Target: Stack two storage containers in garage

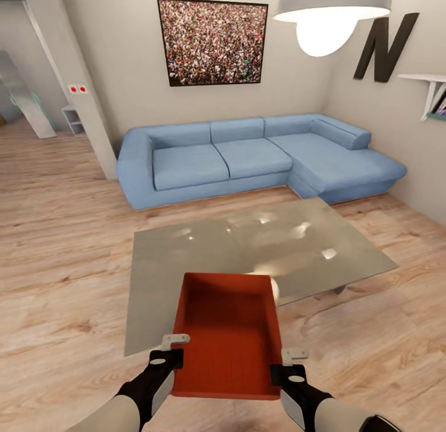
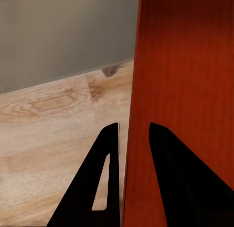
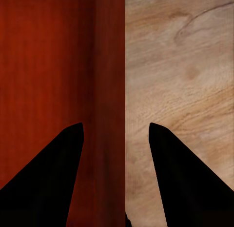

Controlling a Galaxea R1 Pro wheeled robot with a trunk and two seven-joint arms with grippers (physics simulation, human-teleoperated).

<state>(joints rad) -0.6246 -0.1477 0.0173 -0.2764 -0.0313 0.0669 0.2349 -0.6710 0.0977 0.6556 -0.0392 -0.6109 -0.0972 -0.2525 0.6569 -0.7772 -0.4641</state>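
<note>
Above the wood floor (image 1: 68, 277), before the glass table (image 1: 260, 246), the storage container (image 1: 226, 333) hangs between both end effectors, left end effector (image 1: 166, 351) and right end effector (image 1: 291, 365) each pinching a side wall.

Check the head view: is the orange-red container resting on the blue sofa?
No, the storage container is held over the glass table's near edge, far from the sofa.

I saw an orange-red container (image 1: 226, 333) with a finely ribbed bottom — a pale blue sofa (image 1: 248, 156), light wood-plank floor (image 1: 62, 259) — and a grey-sheened glass table (image 1: 260, 240).
</note>
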